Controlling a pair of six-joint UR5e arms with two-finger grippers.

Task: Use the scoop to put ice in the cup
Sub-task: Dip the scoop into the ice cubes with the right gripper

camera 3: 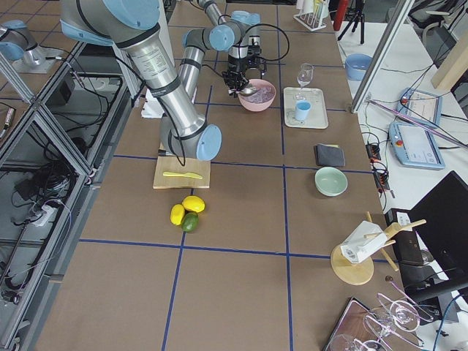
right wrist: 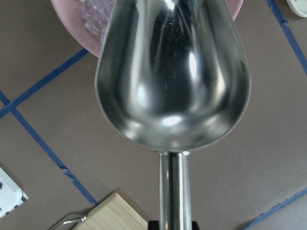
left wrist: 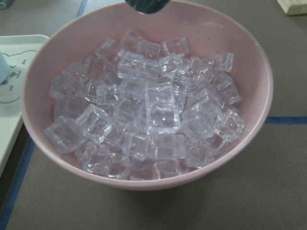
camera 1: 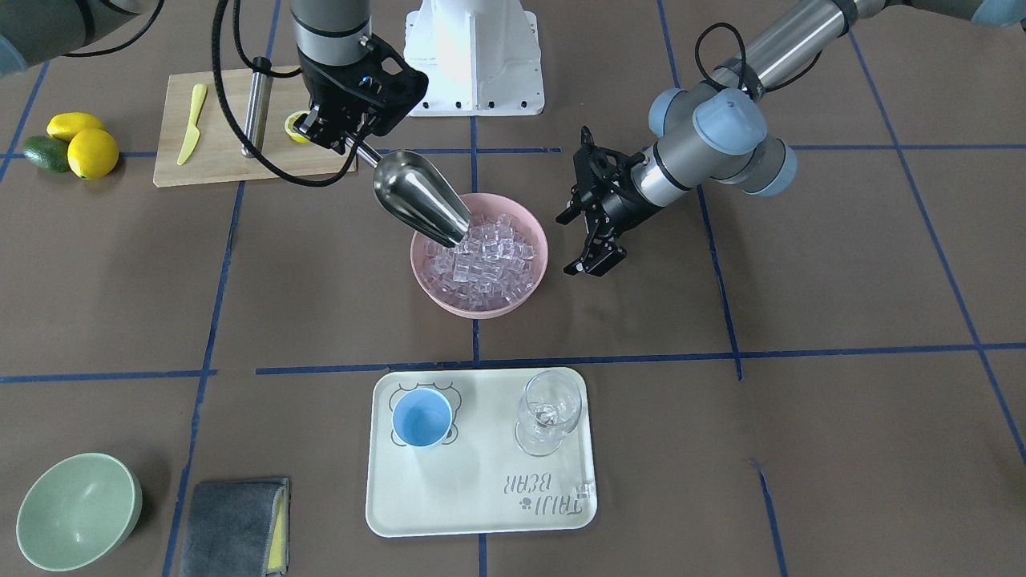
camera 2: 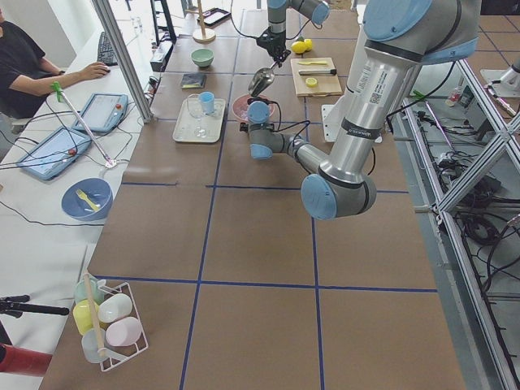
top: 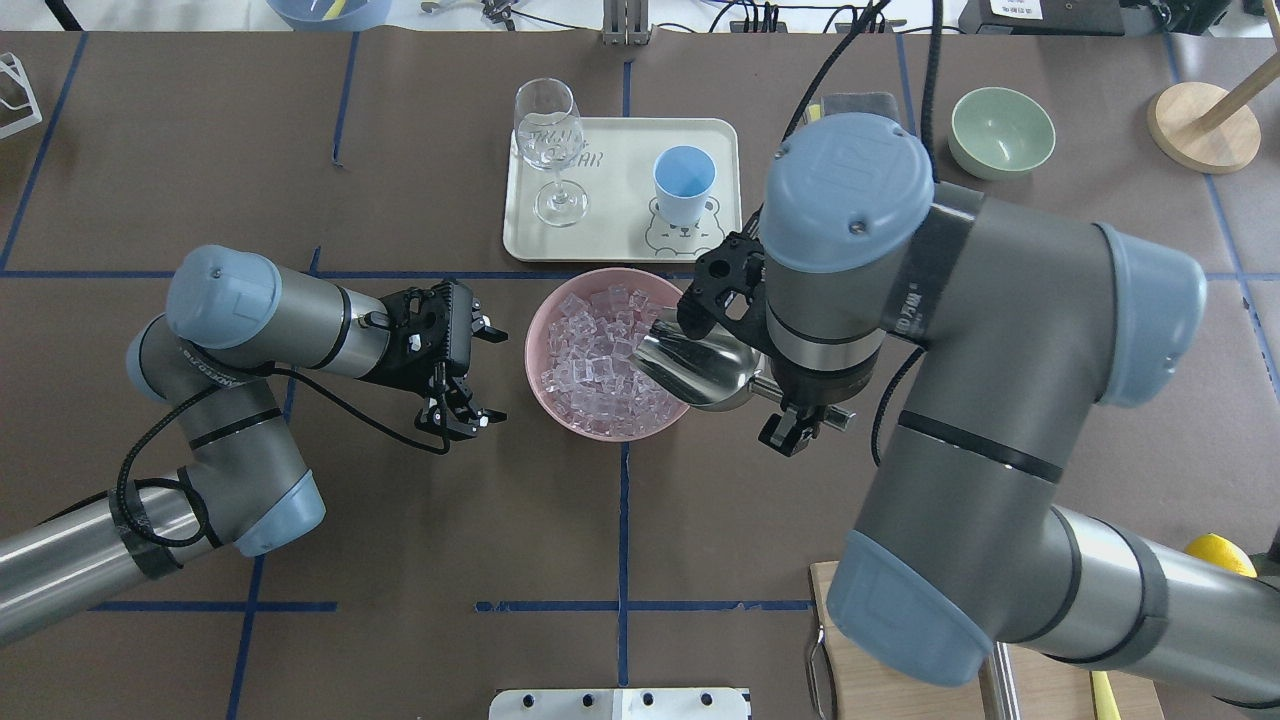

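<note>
At the pink bowl [camera 1: 542,240], fingers of right gripper [camera 1: 351,143] clamp the empty scoop [camera 1: 417,196], tip above the ice [camera 1: 485,252], left gripper [top: 483,375] fingers wide; loading step, next probably dig in, then lift level toward the cup [camera 1: 422,417].

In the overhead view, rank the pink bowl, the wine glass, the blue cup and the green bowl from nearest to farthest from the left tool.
From the left tool:
1. Pink bowl, just to its right.
2. Wine glass, on the tray's left side.
3. Blue cup, on the tray's right side.
4. Green bowl, far right.
</note>
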